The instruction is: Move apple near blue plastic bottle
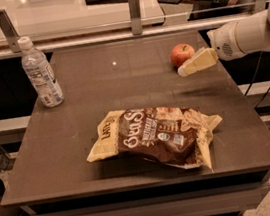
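Note:
The red-orange apple sits on the dark table at the back right. The clear ribbed plastic bottle with a white cap stands upright at the back left, far from the apple. My gripper comes in from the right on a white arm; its pale tip hovers just right of and in front of the apple, very close to it.
A brown-and-yellow chip bag lies flat at the front middle of the table. A glass barrier with metal posts runs behind the table. The table's right edge lies under the arm.

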`<action>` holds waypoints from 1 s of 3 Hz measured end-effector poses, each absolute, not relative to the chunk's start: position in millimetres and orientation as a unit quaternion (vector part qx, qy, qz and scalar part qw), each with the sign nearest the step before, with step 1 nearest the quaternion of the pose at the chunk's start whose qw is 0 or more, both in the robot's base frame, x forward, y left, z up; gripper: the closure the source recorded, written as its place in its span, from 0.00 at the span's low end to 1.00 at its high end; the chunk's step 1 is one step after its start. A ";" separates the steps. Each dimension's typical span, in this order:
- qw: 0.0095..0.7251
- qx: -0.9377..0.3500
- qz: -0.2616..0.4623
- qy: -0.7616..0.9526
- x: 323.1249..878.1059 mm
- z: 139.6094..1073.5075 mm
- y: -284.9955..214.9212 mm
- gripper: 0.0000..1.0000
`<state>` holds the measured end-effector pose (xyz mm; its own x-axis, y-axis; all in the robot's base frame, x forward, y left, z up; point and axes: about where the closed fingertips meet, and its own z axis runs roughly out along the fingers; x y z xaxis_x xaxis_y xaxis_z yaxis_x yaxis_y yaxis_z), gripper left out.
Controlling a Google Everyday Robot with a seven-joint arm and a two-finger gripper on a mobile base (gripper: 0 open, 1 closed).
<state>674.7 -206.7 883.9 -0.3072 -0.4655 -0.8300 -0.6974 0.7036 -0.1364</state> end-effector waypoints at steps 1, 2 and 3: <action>0.455 -0.356 0.149 0.803 688.2 868.9 -204.9 0.00; 0.451 -0.354 0.167 0.802 700.4 860.6 -202.1 0.00; 0.451 -0.358 0.179 0.798 712.0 859.9 -197.7 0.00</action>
<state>712.0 -197.7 859.9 -0.3371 -0.4099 -0.8475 -0.7327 0.6795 -0.0372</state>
